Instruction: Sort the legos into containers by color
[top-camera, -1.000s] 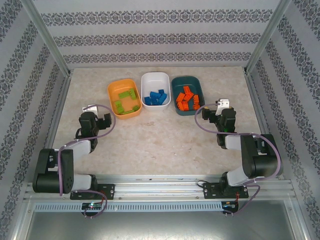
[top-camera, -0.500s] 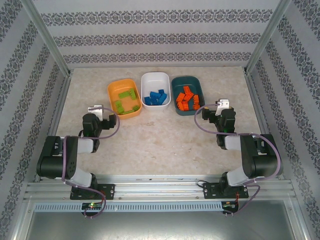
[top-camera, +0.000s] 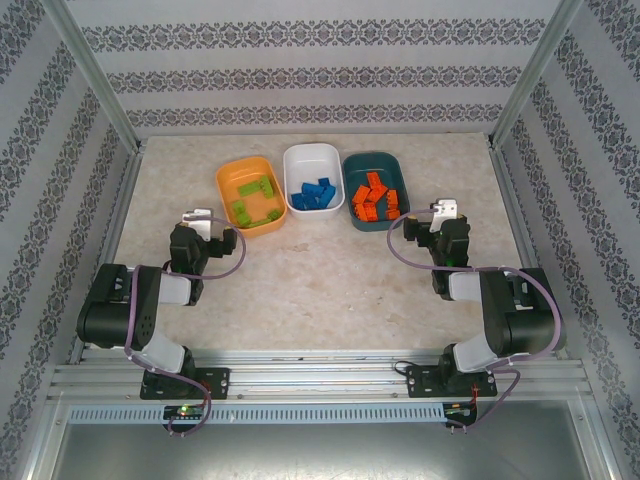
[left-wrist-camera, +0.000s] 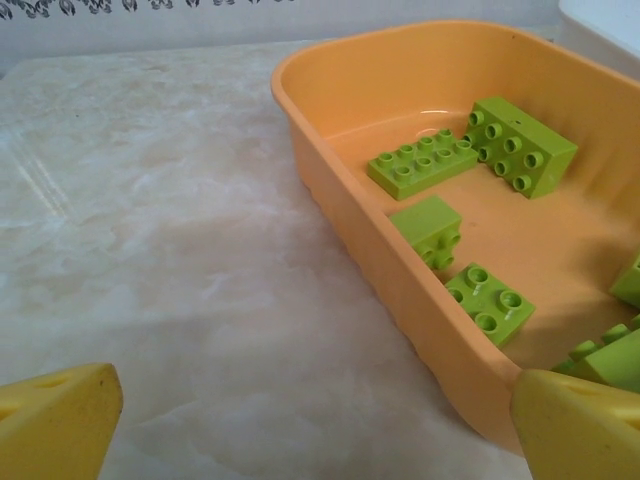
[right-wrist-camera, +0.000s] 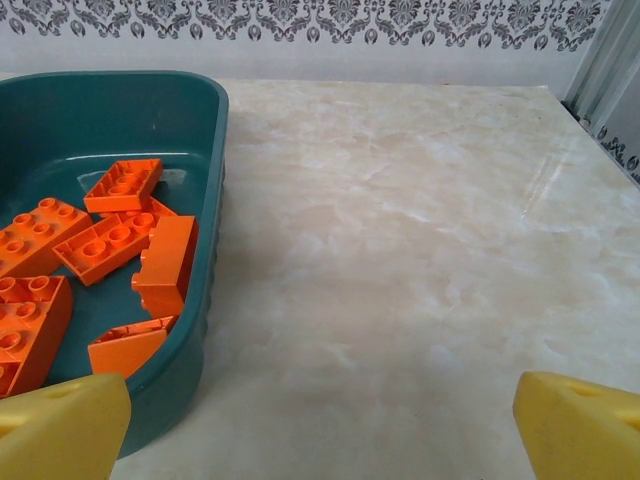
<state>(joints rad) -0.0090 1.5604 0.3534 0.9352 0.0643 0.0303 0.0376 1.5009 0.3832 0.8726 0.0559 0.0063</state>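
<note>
Top view: three tubs are sitting in a row at the far side of the table, close side by side. From table centre the orange tub is lying at 11 o'clock, the white tub at 12 and the teal tub at 1.

Sorting is reading as done. Green legos are lying in the orange tub, blue legos in the white one, and orange-red legos in the teal one.

The left gripper is sitting at 7 o'clock of the orange tub, just beside its near corner. In the left wrist view the left fingertips are showing at both bottom corners, spread wide and gripping nothing, with bare marble between them. The tub wall is running from 11 toward 5 o'clock, with green bricks loose on its floor.

The right gripper is sitting at 4 o'clock of the teal tub, near it but not touching. In the right wrist view the right fingertips are also spread wide and holding nothing. The teal tub is showing at 9 o'clock with orange-red bricks piled inside, one leaning against the wall.
</note>
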